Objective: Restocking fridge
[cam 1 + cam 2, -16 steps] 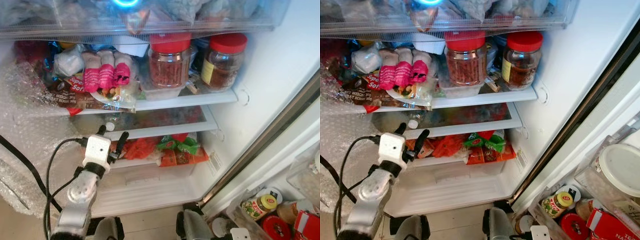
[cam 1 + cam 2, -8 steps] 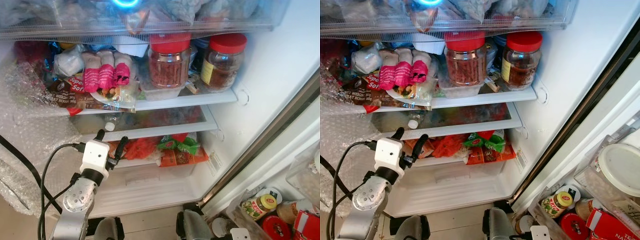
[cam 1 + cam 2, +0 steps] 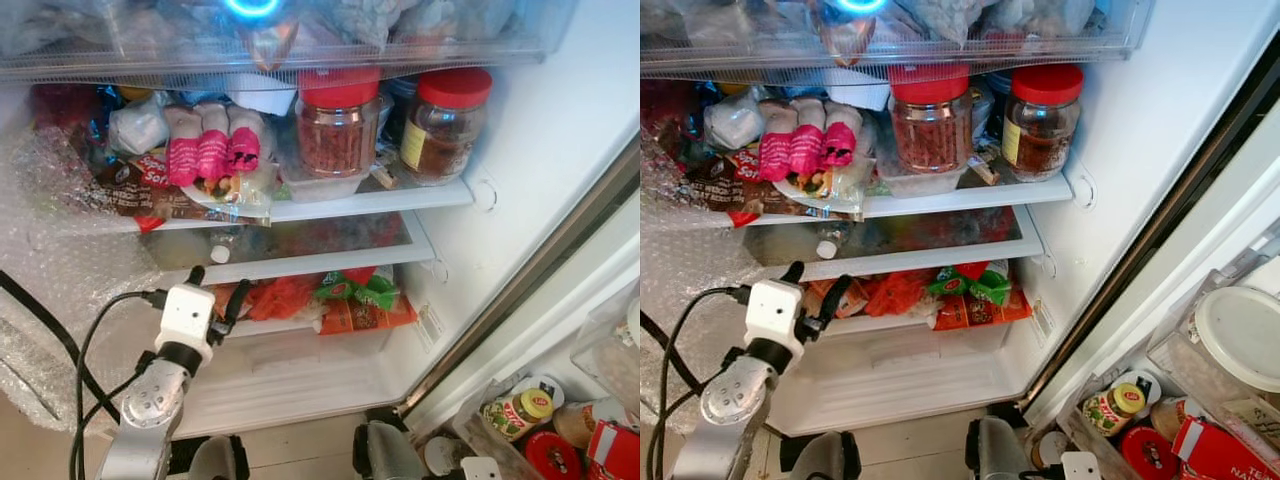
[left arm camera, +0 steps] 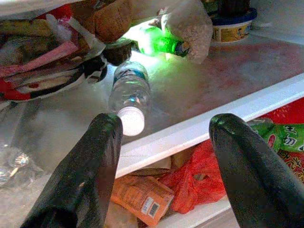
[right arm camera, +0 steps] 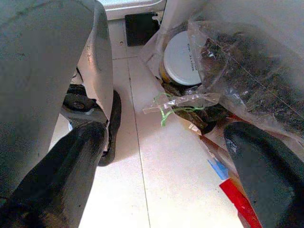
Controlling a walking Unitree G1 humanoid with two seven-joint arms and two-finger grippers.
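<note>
Two clear glass jars with red lids [image 3: 343,122] [image 3: 445,112], brown contents. Pink-and-white wrapped packs [image 3: 212,148]. Clear plastic bottle with white cap [image 4: 130,97] beside a glowing green bottle [image 4: 161,44]. Orange-red plastic bag [image 3: 283,296] by green-and-orange packets [image 3: 362,301]. Black-fingered left gripper [image 3: 212,289] on a white wrist block. Pale cream floor tiles [image 5: 156,180].

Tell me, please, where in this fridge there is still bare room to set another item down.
The middle shelf is bare from the lying water bottle across to the yellow tub at the back. The upper shelf, from the pink packets to the red-lidded jars, is packed. The open left gripper faces the middle shelf.
</note>
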